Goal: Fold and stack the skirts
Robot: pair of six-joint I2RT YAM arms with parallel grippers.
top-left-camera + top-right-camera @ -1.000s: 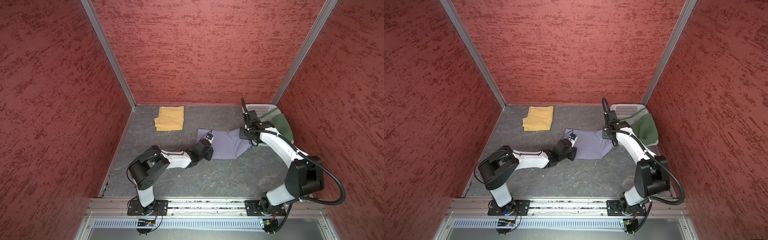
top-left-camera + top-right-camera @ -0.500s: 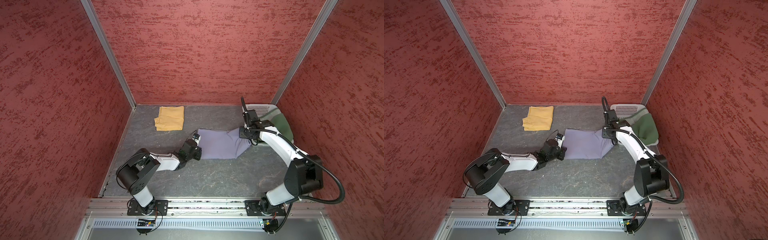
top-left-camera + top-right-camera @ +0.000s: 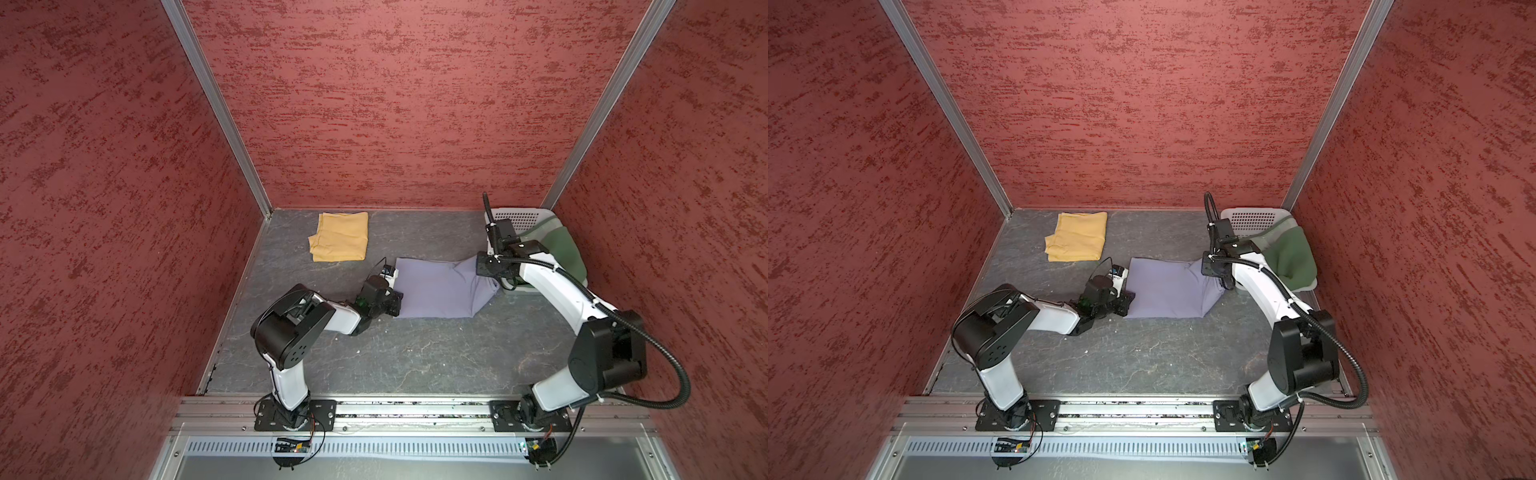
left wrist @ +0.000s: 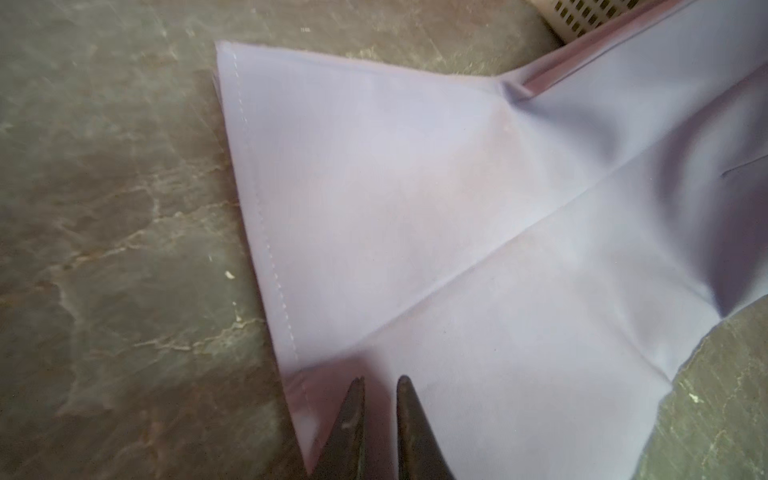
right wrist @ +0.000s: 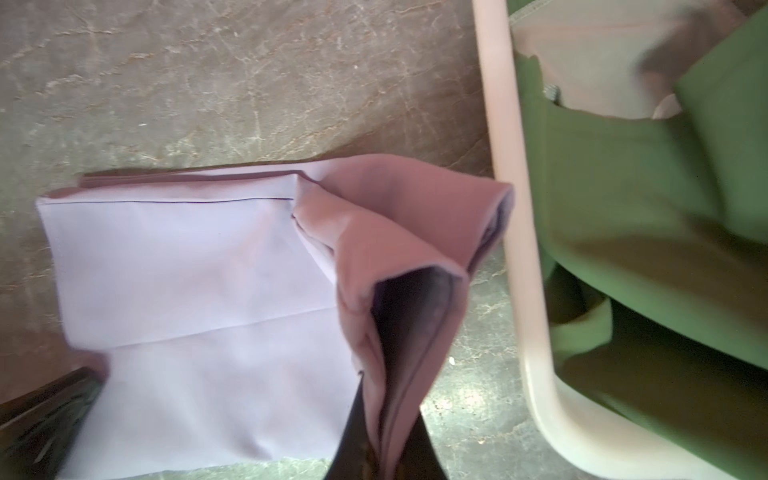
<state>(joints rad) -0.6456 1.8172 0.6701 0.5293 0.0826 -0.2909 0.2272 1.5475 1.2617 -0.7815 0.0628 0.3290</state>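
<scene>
Left gripper has slid over flat lavender skirt, away from right gripper; fingers part open, resting near hem. Right clamps bunched waist. Further pull may slip the shallow pinch

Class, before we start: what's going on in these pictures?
Two robot arms work on the lavender skirt spread on the grey table. The left gripper rests part open on the hem end; the right gripper is shut on the bunched opposite end, raised beside the white basket. The yellow skirt lies folded at the back. The green skirt is draped over the basket, unfolded.

Wht basket, grey tabletop
</scene>
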